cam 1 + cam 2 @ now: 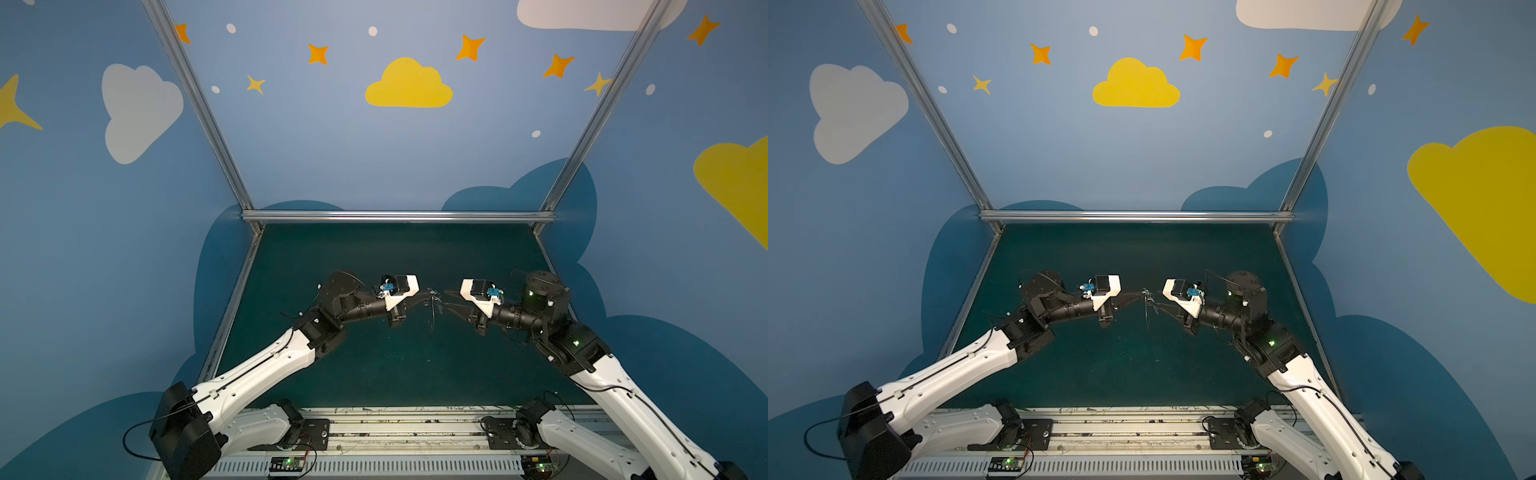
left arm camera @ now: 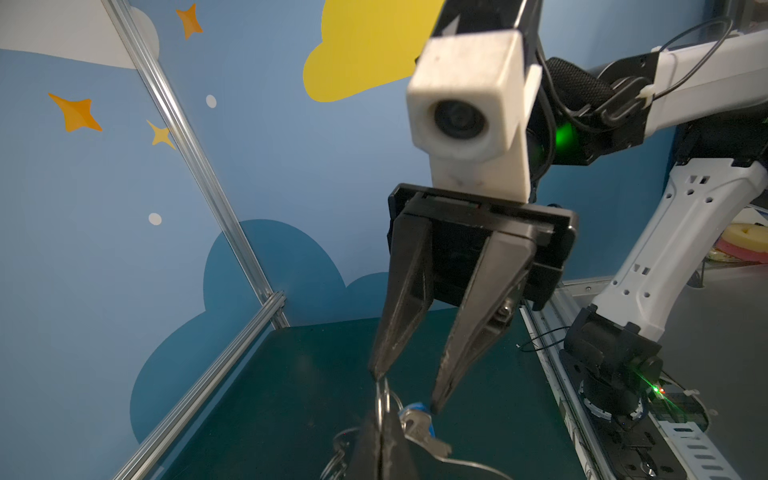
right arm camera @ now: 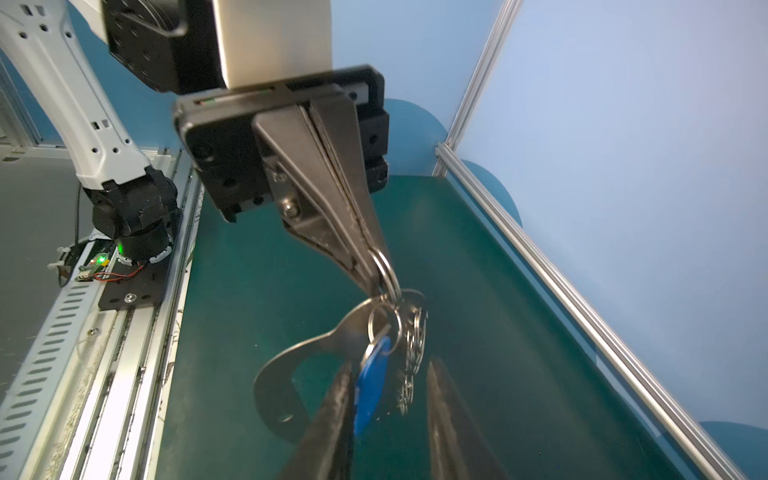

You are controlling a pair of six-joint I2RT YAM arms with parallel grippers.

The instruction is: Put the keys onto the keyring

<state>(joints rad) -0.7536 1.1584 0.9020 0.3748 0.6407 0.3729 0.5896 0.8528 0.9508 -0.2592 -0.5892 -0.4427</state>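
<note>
Left tool (image 3: 374, 268) clamped on keyring (image 3: 274, 395) wire ring, right tool (image 2: 406, 391) apart, small silver keys (image 2: 422, 430) with blue dangling

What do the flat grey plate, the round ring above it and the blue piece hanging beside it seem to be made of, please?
The flat grey handbag-shaped plate is likely sheet metal: dull brushed grey with a soft sheen. The round silver ring looks like polished steel wire, going by its bright glints. The blue key head is probably plastic: smooth, strongly coloured, no metallic glare.
</note>
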